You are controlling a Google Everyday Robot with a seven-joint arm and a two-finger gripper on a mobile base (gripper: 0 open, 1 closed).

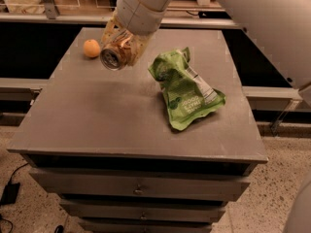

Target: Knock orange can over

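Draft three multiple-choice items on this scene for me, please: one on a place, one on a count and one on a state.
1. Where on the table is the fruit?
A. near right corner
B. far left corner
C. on the bag

2. How many green bags lie on the table?
A. one
B. two
C. three

3. How is the can placed?
A. upright on the table
B. flat under the bag
C. tipped on its side in the gripper

Answers:
1 B, since the fruit sits by the far left corner, left of the can.
2 A, since only one crumpled bag shows, right of centre.
3 C, since the jaws are shut on the can and its silver top faces the camera.
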